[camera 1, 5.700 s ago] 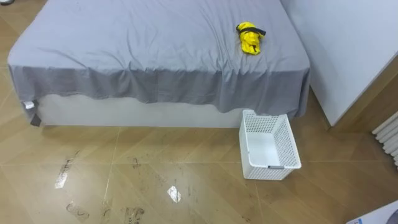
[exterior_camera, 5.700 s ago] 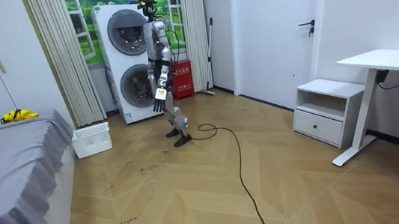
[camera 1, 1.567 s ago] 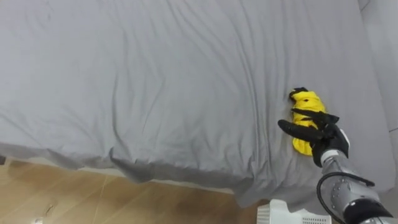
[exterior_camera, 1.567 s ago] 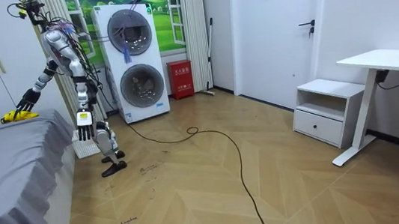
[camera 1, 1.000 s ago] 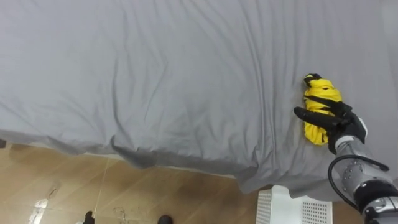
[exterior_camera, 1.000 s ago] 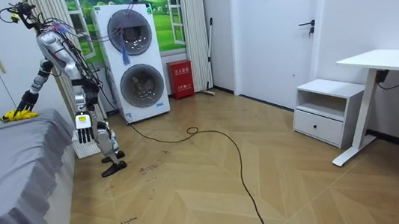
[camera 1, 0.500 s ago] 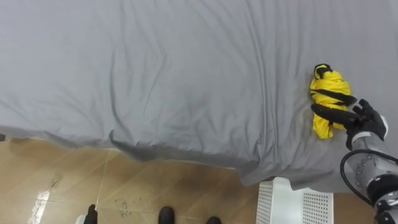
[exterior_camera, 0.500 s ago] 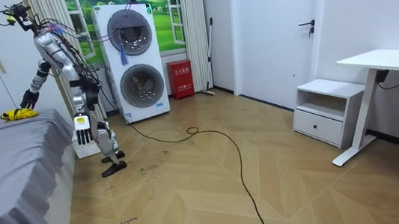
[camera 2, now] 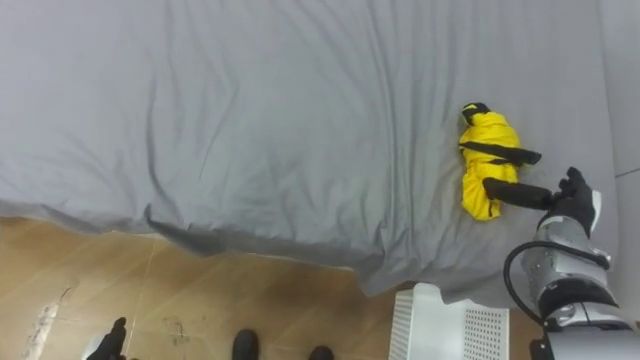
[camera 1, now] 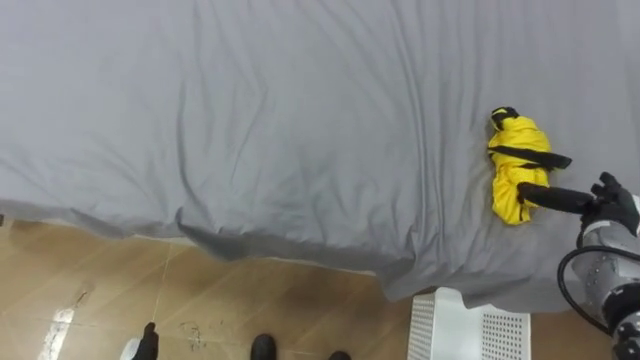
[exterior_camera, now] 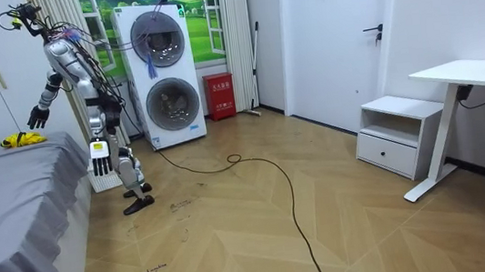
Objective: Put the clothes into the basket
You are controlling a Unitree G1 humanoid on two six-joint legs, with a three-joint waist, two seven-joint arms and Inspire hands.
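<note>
A crumpled yellow garment with a black strap lies on the grey bed, near its right side. My right hand reaches in from the right, open, its straight fingers pointing at the garment's lower end. In the room view this hand hovers a little above the yellow garment, apart from it. The white perforated basket stands on the floor below the bed's edge. My left hand hangs open at my side.
I stand at the bed's side, with the basket by my legs. Stacked washing machines and a curtain are behind me. Wooden floor runs along the bed's edge.
My right hand lay on the yellow garment a second ago; it has drawn back to the right and lifted off. The garment stays on the bed.
</note>
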